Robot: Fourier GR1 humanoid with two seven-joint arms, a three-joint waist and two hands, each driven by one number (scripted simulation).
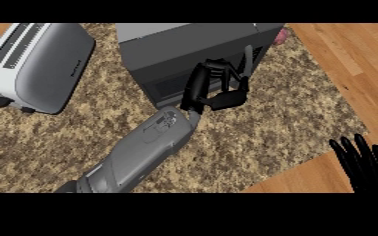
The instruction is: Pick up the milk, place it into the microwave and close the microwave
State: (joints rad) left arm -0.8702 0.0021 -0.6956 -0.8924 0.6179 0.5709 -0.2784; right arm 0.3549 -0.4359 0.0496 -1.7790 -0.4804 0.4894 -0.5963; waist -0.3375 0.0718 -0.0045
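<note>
Speckled counter point(258, 130) under microwave point(184, 45), wood planks point(339, 55) beyond

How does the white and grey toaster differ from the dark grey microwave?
The white and grey toaster is paler than the dark grey microwave. The toaster stands far left, the microwave top centre. The left hand is at the microwave, away from the toaster. Both rest on the speckled counter.

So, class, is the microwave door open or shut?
Shut, it seems: the door lies flush with the microwave front, its handle standing out beside the left hand.
</note>
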